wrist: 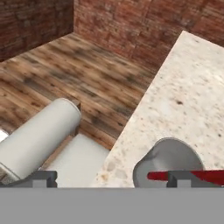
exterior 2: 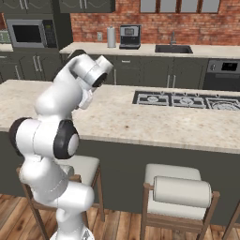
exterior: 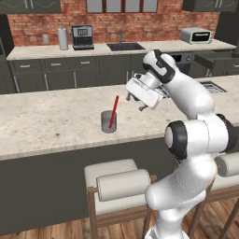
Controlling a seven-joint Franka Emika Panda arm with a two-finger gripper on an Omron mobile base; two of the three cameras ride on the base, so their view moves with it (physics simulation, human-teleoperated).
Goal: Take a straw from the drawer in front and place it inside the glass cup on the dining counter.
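Note:
The glass cup (exterior: 108,122) stands on the beige dining counter (exterior: 51,121), near its front edge. The red straw (exterior: 114,111) stands in the cup and leans to the right, its top well above the rim. My gripper (exterior: 135,103) hangs just right of the straw's top, open, with nothing between its fingers. In the hand view the cup (wrist: 168,159) lies low at the right with the straw (wrist: 201,176) across it, beside one fingertip (wrist: 179,178); the gripper (wrist: 111,179) is spread wide. The drawer is open in the back counter, at the right.
Cushioned stools (exterior: 122,184) (exterior 2: 180,190) stand along the counter's front. A cooktop (exterior 2: 187,100) is set into the counter at the right. Behind it runs the brick-backed counter with a sink (exterior: 125,46), a coffee machine (exterior: 82,37) and a toaster oven (exterior: 196,35).

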